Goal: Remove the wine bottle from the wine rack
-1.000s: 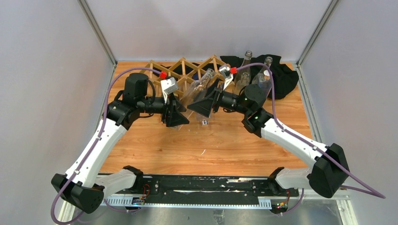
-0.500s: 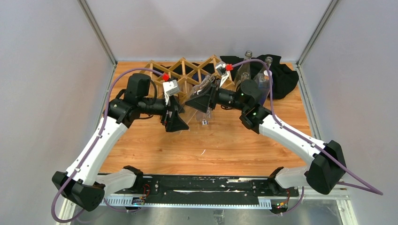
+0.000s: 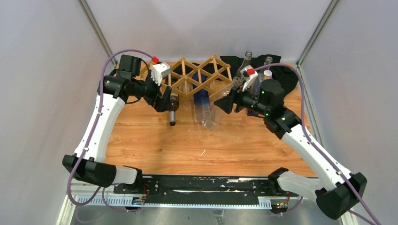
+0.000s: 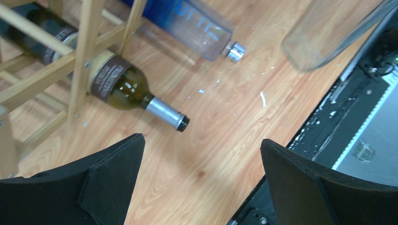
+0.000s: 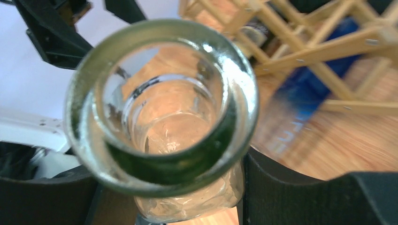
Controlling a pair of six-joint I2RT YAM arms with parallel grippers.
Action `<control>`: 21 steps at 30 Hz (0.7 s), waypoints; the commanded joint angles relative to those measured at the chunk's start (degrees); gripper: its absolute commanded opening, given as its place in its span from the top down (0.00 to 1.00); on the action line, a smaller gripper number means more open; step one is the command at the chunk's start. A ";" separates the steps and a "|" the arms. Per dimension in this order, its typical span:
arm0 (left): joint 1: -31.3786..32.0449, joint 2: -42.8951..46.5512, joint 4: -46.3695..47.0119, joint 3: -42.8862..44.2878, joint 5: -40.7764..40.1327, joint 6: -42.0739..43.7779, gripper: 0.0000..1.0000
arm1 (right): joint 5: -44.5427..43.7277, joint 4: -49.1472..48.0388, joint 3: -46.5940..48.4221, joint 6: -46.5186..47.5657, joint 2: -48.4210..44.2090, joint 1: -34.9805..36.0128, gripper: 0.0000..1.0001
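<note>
right tool (image 3: 226, 100) clamps clear wine bottle (image 3: 210, 117) by neck, tilted and already free of wine rack (image 3: 197, 75) | left tool (image 4: 202, 187) gapes empty, likely giving room

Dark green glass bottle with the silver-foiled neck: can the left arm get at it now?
Likely yes: the open left gripper hangs close by the dark green glass bottle, whose neck juts free of the light wooden lattice rack.

The wood-grain surface (image 3: 234, 140) before me carries the wine rack (image 3: 197, 75) at its far edge. A dark green bottle (image 4: 126, 89) and a blue bottle (image 4: 187, 23) lie at its foot, necks toward me. A black cloth (image 3: 286, 77) sits far right, and white flecks (image 4: 262, 98) lie near.
</note>
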State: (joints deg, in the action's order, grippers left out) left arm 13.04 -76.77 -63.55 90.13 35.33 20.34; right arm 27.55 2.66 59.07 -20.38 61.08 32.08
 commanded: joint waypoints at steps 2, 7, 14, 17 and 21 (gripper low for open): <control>-1.34 -0.78 -3.66 2.30 -7.05 1.57 0.00 | -9.28 5.18 -0.70 4.69 -3.69 -5.67 1.00; -1.44 -2.14 -3.59 2.26 -9.20 1.43 0.00 | -20.93 5.08 -0.75 8.31 -0.90 -6.40 1.00; -1.44 -2.33 -3.60 2.07 -10.72 1.81 0.00 | -29.66 -7.87 -5.28 10.66 5.13 -6.41 1.00; -1.44 -2.08 -3.64 1.92 -10.94 2.02 0.00 | -30.37 -13.06 -6.64 10.91 7.99 -6.41 1.00; -1.44 -1.48 -3.60 1.57 -11.29 1.99 0.00 | -29.66 -16.46 -6.36 11.29 11.99 -6.33 1.00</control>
State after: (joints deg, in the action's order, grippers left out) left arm 12.01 -79.07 -66.37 91.13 25.08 21.56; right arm -0.12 -2.66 52.27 -10.68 71.53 26.20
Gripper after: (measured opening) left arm 0.996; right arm 0.639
